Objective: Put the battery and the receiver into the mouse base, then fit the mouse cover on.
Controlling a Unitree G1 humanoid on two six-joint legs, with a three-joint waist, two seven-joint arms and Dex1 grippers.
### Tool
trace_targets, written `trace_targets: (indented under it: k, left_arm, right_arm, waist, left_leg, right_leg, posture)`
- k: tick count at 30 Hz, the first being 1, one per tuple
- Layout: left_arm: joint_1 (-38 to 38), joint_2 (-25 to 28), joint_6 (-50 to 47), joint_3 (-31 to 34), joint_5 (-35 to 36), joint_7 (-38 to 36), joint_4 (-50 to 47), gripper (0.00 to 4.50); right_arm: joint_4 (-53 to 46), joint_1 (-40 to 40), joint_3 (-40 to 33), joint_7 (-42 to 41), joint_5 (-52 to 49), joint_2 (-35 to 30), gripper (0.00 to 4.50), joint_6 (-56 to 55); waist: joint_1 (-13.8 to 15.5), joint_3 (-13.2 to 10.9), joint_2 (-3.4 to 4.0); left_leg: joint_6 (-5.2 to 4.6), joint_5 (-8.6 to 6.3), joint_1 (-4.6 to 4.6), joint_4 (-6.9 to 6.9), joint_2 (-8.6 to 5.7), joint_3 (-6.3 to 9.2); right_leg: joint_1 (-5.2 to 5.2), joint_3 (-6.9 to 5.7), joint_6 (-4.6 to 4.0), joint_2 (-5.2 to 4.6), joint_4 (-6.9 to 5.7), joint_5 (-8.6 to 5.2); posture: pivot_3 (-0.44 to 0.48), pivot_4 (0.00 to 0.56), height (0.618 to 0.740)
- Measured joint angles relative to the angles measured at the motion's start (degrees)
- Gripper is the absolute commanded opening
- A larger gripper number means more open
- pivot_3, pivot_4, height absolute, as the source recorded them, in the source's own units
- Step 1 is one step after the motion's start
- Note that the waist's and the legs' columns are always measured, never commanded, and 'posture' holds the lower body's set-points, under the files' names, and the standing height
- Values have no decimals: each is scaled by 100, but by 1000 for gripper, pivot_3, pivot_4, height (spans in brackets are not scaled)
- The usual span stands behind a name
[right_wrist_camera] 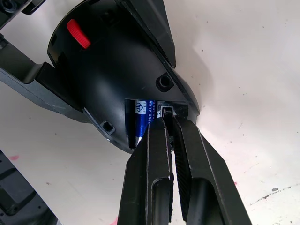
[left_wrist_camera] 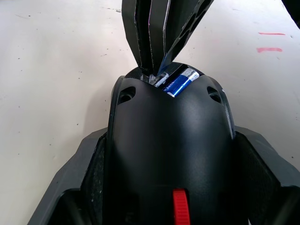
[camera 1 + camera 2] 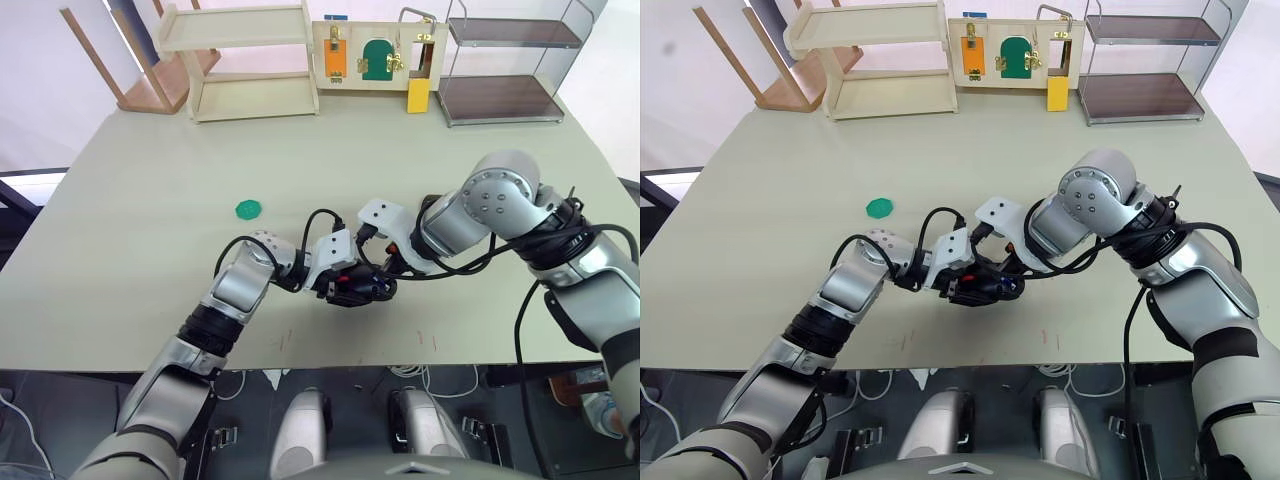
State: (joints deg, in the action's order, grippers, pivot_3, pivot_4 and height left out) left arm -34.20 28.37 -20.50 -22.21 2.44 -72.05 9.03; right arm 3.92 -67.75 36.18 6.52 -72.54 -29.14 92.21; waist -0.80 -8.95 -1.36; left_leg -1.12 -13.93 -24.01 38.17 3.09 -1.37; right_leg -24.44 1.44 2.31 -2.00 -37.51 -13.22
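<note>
— Where's the black oval plastic mouse base [image 1: 112,70] right now?

— Just above the pale green tabletop [image 3: 130,230], near its front edge, to the right of the small green round disc [image 3: 248,209] and nearer the robot. The left tool [image 2: 164,206] has its two black fingers pressed against the base's flanks, one on each side, gripping it with the inner side up; its red part [image 2: 180,206] shows.

— And the small blue cylindrical battery [image 2: 179,83]?

— Already lying in the slot at the end of the base farthest from the left tool, silvery end visible.

— What's the right tool [image 1: 168,129] doing?

— Its fingers are drawn nearly together, their tips at the small compartment just beside the battery. Whether anything is pinched between them, I cannot tell.

— Anything behind the base?

— A pale wooden shelf unit [image 3: 245,60] at the tabletop's far edge.
</note>
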Motion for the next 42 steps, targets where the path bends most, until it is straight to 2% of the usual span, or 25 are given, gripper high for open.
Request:
trace_targets:
  k: [13,14,18,31,42]
  left_arm:
    - [0,0,0,1,1,-1,0,3007]
    - [0,0,0,1,1,-1,0,3007]
    - [-3,-6,1,1,3,-13,0,3007]
    - [-3,-25,1,3,6,-19,0,3007]
    - [-1,-32,3,9,8,-25,0,3007]
  right_arm:
    - [-42,2,8,-280,210,-6,0,0]
    - [-55,3,12,-295,217,-7,672,0]
    - [-66,16,56,-365,278,0,2234,0]
    - [-68,13,50,-556,254,-130,2234,0]
    - [-619,17,-24,-1084,-106,-836,2234,-1]
  waist:
    - [0,0,0]
    - [0,0,0]
    - [3,0,0]
    - [9,0,1]
    - [11,-1,1]
  left_leg:
    - [0,0,0,0,0,0]
    - [0,0,0,0,1,0]
    - [0,0,-3,0,0,1]
    - [0,0,-14,0,-1,9]
    - [0,0,-21,0,0,13]
  right_leg:
    - [0,-1,0,0,1,0]
    - [0,-1,0,0,1,0]
    - [-1,-1,0,-1,2,0]
    - [-1,-13,0,-2,14,0]
    - [-1,-17,0,-3,24,1]
  posture:
    - [0,150,740]
    - [0,150,740]
    - [0,150,740]
    - [0,150,740]
    - [0,150,740]
